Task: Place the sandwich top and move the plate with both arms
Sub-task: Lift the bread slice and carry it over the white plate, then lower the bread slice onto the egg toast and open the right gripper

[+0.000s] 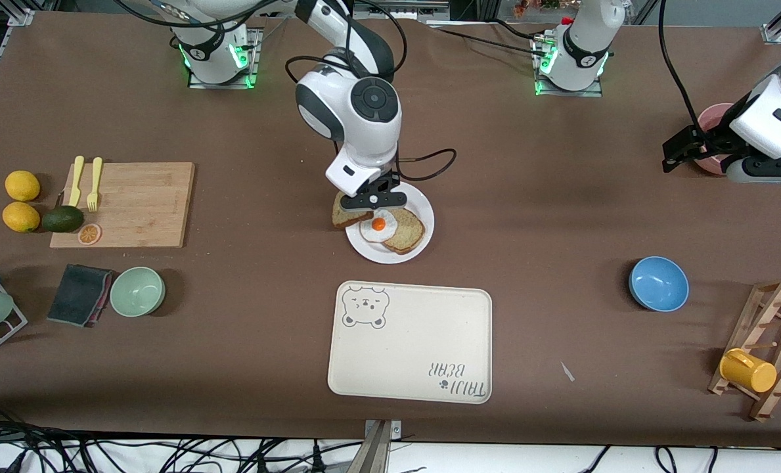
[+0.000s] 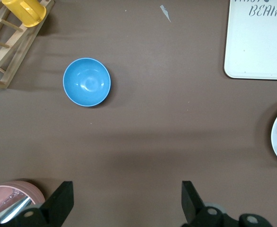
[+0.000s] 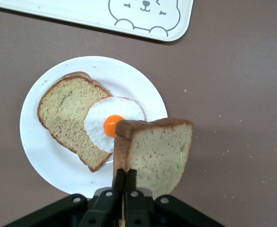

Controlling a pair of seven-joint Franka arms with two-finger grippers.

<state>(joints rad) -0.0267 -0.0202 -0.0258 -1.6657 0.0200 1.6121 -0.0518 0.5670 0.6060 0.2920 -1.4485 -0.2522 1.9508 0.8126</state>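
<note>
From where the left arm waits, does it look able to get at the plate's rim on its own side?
Probably yes. The left gripper hangs open over bare table near the pink bowl, nothing between it and the plate. The right gripper, shut on the sandwich top, is over the plate's other edge.

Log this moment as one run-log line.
right gripper: shut on sandwich top, over plate rim | egg on lower slice | left gripper: open, waiting beside pink bowl
</note>
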